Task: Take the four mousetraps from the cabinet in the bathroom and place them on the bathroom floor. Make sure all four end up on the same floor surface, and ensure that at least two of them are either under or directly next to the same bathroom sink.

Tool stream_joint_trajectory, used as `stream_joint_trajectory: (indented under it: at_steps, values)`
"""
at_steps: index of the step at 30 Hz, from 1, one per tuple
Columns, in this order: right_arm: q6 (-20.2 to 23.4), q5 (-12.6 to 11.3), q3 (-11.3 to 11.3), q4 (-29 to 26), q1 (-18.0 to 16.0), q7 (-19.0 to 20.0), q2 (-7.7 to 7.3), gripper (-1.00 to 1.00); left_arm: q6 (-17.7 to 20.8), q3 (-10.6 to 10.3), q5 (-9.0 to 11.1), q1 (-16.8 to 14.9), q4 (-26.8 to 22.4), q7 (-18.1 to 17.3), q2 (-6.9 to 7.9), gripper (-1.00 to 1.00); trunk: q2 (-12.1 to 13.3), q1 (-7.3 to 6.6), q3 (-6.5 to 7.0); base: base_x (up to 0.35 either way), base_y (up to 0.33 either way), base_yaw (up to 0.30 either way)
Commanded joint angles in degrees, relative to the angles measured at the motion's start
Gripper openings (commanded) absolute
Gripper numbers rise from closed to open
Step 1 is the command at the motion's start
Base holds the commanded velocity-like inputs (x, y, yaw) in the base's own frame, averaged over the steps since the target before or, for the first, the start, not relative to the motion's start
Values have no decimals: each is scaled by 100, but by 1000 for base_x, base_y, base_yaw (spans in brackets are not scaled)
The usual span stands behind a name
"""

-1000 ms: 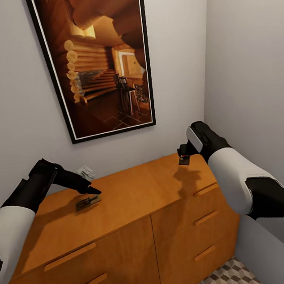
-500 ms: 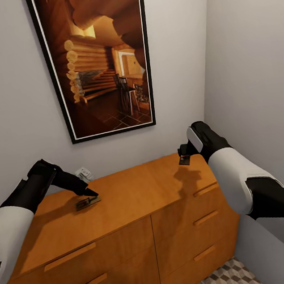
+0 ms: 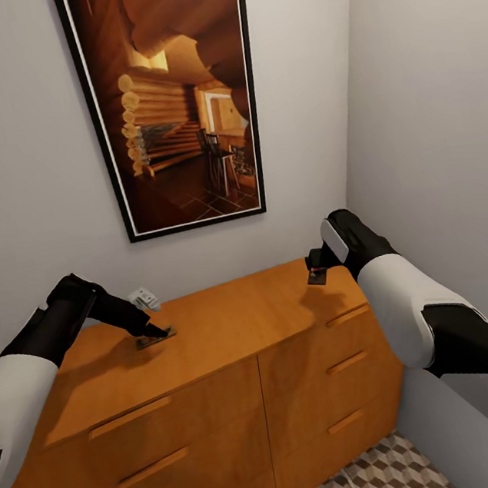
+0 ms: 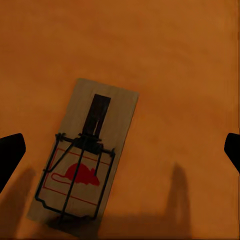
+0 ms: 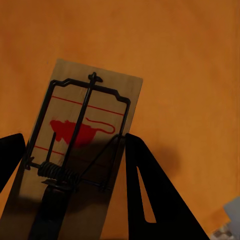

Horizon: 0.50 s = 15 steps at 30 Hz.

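- Orange-brown wooden cabinet (image 3: 225, 332): standing against the grey wall, under a framed picture (image 3: 177, 102).
- Left gripper (image 3: 154, 332): hovering spread wide over a flat wooden mousetrap (image 4: 82, 157) lying on the cabinet top.
- Right gripper (image 3: 316, 269): clenching a second wooden mousetrap (image 5: 75, 150) above the cabinet's right end.

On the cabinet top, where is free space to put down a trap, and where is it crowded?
The cabinet top is bare in the middle, between the left gripper over its mousetrap and the right gripper holding the second mousetrap. The front strip above the drawers is bare too. The back left corner is crowded: a white plug sits near the left gripper.
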Motion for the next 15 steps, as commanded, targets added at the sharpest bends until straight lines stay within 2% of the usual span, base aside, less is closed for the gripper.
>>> stream_joint_trajectory:
  at_steps: [1, 11, 15]
  values:
    - [13, -25, -34, -3, -4, -34, 7, -100, 59, -11, -28, -5, -6, -36, 4, 100, -4, -1, -7, -41, 0, 0]
    - [13, -25, -34, 7, -4, -34, 7, -100, 16, -11, -18, -5, 11, -25, 9, 100, -4, -1, -7, -11, 0, 0]
    - [13, -25, -34, 14, -4, -34, 7, -100, 7, -11, -11, -5, 12, -19, 74, 100, -4, -1, -7, -1, 0, 0]
